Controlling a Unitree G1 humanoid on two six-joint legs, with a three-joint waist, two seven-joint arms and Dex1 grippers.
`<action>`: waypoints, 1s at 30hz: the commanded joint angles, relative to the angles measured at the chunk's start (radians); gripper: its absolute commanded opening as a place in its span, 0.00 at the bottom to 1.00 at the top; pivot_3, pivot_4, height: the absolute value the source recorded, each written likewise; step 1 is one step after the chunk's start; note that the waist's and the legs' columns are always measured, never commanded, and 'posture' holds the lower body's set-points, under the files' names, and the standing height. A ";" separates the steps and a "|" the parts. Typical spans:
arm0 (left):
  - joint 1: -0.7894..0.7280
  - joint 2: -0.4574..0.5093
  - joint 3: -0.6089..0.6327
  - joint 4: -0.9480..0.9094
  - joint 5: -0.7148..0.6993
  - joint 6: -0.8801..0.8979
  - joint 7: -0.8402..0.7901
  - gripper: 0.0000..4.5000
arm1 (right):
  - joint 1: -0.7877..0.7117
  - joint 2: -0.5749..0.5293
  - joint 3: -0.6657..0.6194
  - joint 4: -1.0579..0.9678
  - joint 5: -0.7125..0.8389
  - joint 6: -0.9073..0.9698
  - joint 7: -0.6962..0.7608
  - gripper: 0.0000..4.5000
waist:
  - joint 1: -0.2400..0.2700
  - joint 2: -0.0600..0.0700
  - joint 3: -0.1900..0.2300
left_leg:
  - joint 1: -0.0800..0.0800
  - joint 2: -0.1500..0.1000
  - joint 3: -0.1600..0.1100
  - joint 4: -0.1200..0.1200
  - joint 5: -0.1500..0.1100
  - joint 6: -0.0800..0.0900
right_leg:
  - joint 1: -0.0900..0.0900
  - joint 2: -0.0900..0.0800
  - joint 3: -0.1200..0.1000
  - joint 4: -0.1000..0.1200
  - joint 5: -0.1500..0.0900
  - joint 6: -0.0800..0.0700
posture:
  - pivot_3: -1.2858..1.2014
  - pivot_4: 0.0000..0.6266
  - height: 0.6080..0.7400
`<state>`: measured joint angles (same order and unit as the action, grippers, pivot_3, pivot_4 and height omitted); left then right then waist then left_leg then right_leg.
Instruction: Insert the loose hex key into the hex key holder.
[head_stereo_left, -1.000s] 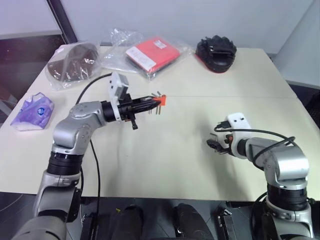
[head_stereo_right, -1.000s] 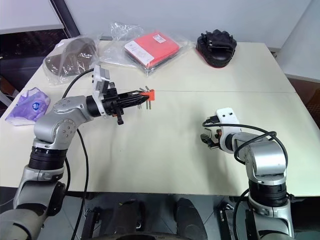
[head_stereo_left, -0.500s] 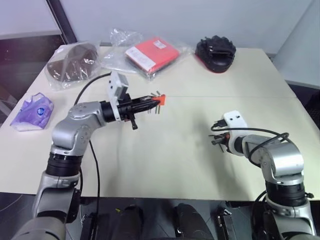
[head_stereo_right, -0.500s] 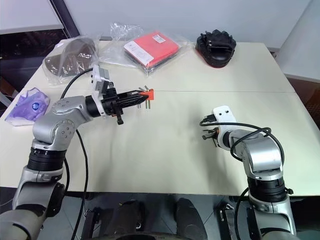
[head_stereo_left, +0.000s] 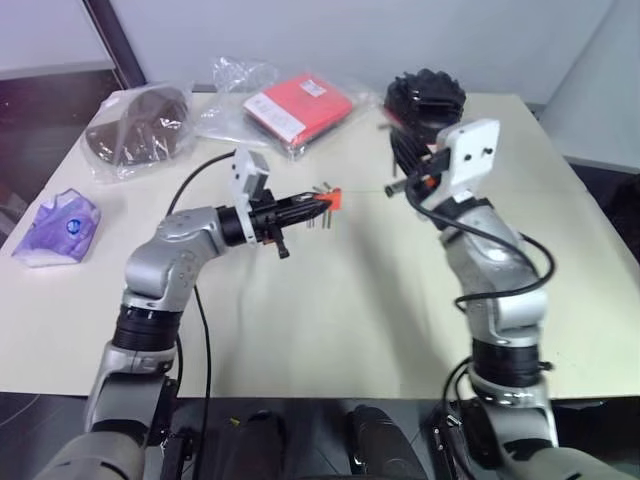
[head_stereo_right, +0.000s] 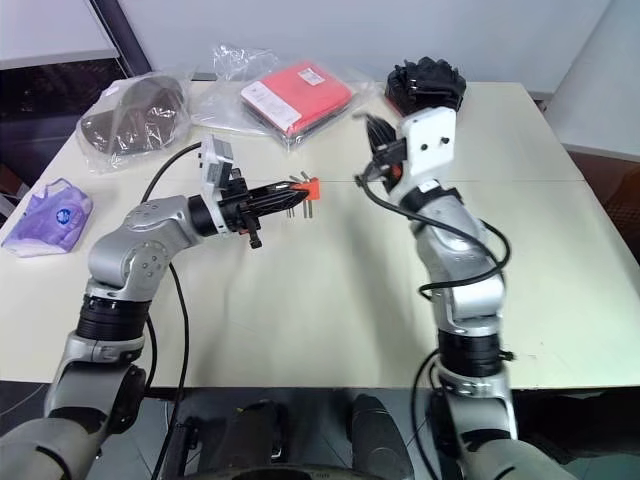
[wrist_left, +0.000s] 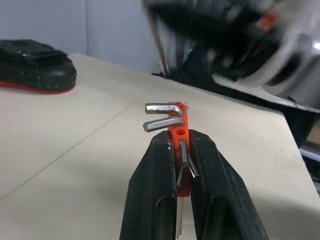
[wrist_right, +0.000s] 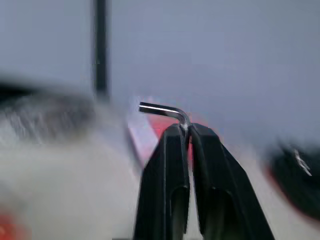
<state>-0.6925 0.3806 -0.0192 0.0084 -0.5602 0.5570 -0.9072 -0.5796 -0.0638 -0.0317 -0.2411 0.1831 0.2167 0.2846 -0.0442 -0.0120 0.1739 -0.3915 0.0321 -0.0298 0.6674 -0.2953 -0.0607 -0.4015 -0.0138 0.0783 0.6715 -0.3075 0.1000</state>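
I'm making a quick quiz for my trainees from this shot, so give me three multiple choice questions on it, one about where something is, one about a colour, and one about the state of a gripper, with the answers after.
1. Where does the hex key holder sit?
A. Between the fingers of the left gripper
B. Flat on the table
C. Inside the clear bag with the red packet

2. What colour is the holder's block?
A. Blue
B. Orange-red
C. White

3. What is the right gripper doing?
A. Open with nothing in it
B. Shut on the loose hex key
C. Shut on the purple bag

Answers:
1 A, the left wrist view shows the black fingers clamped on the block.
2 B, the block shows orange-red in the left wrist view and both eye views.
3 B, the right wrist view shows the bent metal rod pinched at the fingertips.
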 joint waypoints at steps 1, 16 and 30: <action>-0.065 -0.008 0.019 0.019 0.015 -0.035 0.018 0.00 | -0.023 0.087 0.039 0.069 0.026 -0.179 0.005 0.01 | 0.000 0.000 0.000 | 0.000 0.000 0.000 0.000 0.000 0.000 | 0.000 0.000 0.000 0.000 0.000 0.000 | 0.52 0.24 1.00; -0.070 0.014 0.026 0.031 0.028 -0.048 0.012 0.00 | -0.024 0.115 0.089 0.161 -0.014 -0.321 -0.015 0.01 | 0.000 0.000 0.000 | 0.000 0.000 0.000 0.000 0.002 -0.003 | -0.003 -0.001 0.000 0.004 0.000 0.000 | 0.52 0.24 1.00; -0.067 -0.004 0.028 0.039 0.027 -0.060 0.027 0.00 | 0.013 0.092 0.101 0.137 -0.009 -0.286 -0.018 0.01 | -0.001 0.000 0.000 | 0.000 0.000 0.000 0.000 0.002 -0.003 | -0.003 -0.001 0.001 0.005 0.000 0.000 | 0.52 0.24 1.00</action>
<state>-0.7548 0.3808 -0.0157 0.0759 -0.5252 0.5195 -0.8825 -0.5649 0.0269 0.0653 -0.0598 0.1704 -0.0695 0.2665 -0.0447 -0.0119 0.1739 -0.3915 0.0318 -0.0297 0.6671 -0.2936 -0.0637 -0.4047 -0.0147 0.0791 0.6764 -0.3075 0.1000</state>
